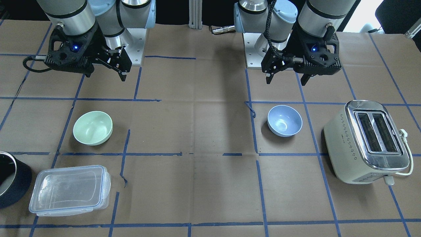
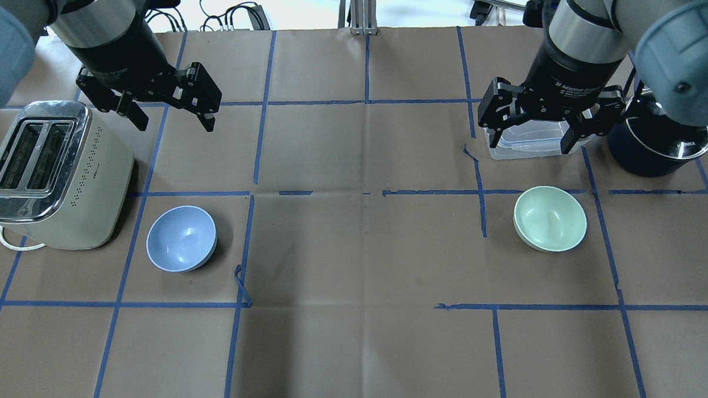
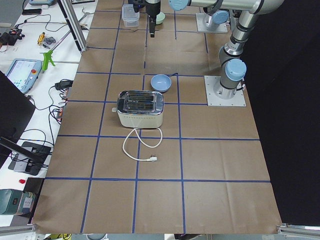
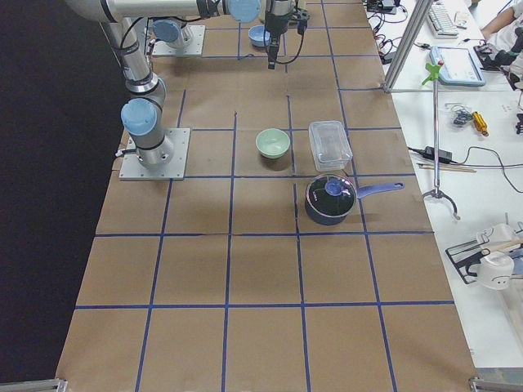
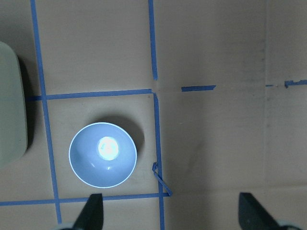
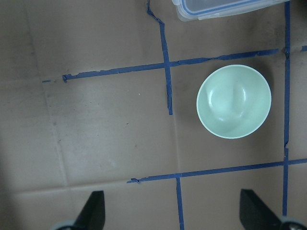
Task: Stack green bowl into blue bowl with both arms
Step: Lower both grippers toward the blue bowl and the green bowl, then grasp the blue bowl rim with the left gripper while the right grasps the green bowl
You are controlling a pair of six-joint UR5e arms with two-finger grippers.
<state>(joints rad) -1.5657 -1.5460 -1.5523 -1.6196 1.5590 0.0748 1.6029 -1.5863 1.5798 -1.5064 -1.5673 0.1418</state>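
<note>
The pale mint-green bowl (image 2: 550,219) sits upright on the table on my right side; it also shows in the front view (image 1: 92,127) and the right wrist view (image 6: 233,101). The pale blue bowl (image 2: 181,238) sits upright on my left side, beside the toaster; it also shows in the front view (image 1: 284,120) and the left wrist view (image 5: 102,154). My left gripper (image 2: 174,122) hangs open and empty, high above and beyond the blue bowl. My right gripper (image 2: 531,145) hangs open and empty, high above and beyond the green bowl.
A cream toaster (image 2: 49,170) stands left of the blue bowl, its cord trailing behind it. A clear lidded container (image 1: 69,189) and a dark navy pot (image 2: 656,148) stand beyond the green bowl. Brown paper with blue tape lines (image 2: 358,252) covers the table.
</note>
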